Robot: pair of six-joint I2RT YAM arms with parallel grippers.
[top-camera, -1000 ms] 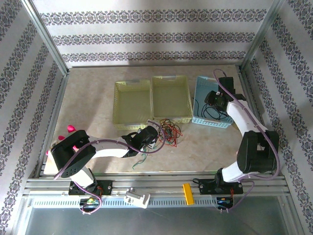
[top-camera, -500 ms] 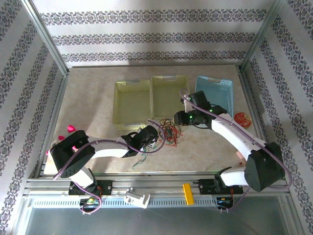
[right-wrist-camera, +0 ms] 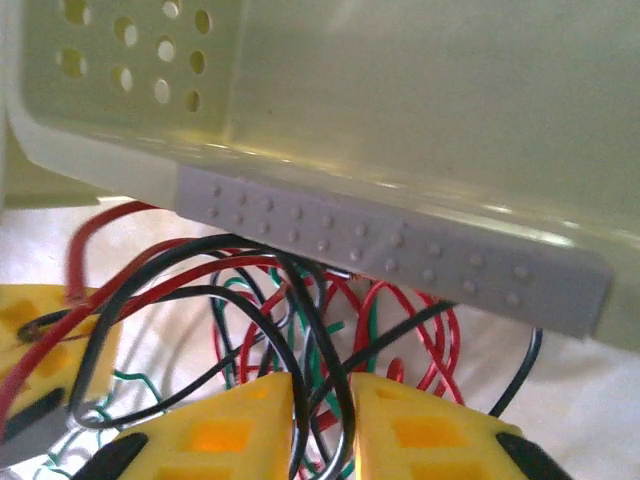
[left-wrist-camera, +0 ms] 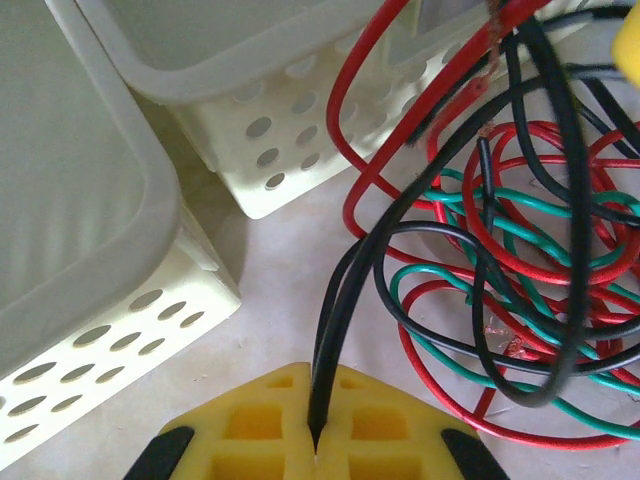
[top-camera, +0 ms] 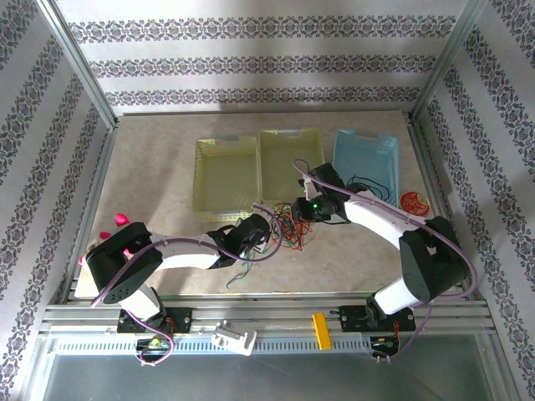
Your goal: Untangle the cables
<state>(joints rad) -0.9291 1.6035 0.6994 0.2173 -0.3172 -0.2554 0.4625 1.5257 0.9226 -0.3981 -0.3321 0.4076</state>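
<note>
Left wrist view: left fingers (left-wrist-camera: 250, 425) are closed tight on the black strand (left-wrist-camera: 335, 320) of the cables (top-camera: 288, 227), a light, springy, snag-prone knot just near of the middle basket (top-camera: 291, 171). Right fingers (right-wrist-camera: 230, 430) straddle black wire, narrowly parted and not pinching. The marbled bench (top-camera: 159, 159) looks smooth, so a free end is the better hold.

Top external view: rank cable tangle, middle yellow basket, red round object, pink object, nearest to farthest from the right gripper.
From the right gripper:
1. cable tangle, beside it
2. middle yellow basket, just behind
3. red round object, right edge
4. pink object, far left
</note>
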